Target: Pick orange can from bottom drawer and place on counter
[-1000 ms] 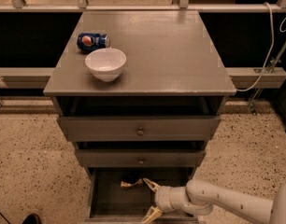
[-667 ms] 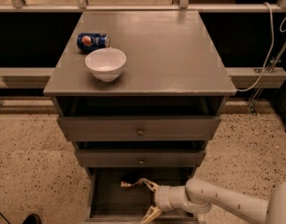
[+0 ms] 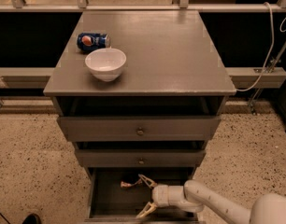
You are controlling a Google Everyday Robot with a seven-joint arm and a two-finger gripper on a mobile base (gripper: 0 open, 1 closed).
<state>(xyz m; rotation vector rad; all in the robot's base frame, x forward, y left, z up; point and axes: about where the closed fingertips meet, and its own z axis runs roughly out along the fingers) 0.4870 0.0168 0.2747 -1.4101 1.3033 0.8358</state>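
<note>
Drawer cabinet seen from the front and above, with the arm [image 3: 213,203] entering from the lower right. The gripper [image 3: 146,196] is inside the open bottom drawer [image 3: 92,197], low over its dark floor. It is released: its two pale fingers [image 3: 146,212] are spread wide, one toward the back of the drawer and one toward the front edge. The orange can [image 3: 126,185] lies on its side on the drawer floor, in the rear half, just beside the tip of the rearward finger. Whether they touch cannot be told, and the can is not grasped.

Compared with one second ago, the fingertips reach slightly further left into the drawer, so the rearward fingertip is closer to the can. The fingers are spread about as wide as before, and the can lies in the same spot.

The counter [image 3: 157,45] carries a blue Pepsi can [image 3: 93,40] lying on its side near the left rear. A white bowl [image 3: 105,63] stands upright just in front of that can. Neither has moved. The top drawer [image 3: 140,131] and the middle drawer [image 3: 141,161], each with a small round knob, are pulled out only a little, as before. A speckled floor [image 3: 26,162] surrounds the cabinet
</note>
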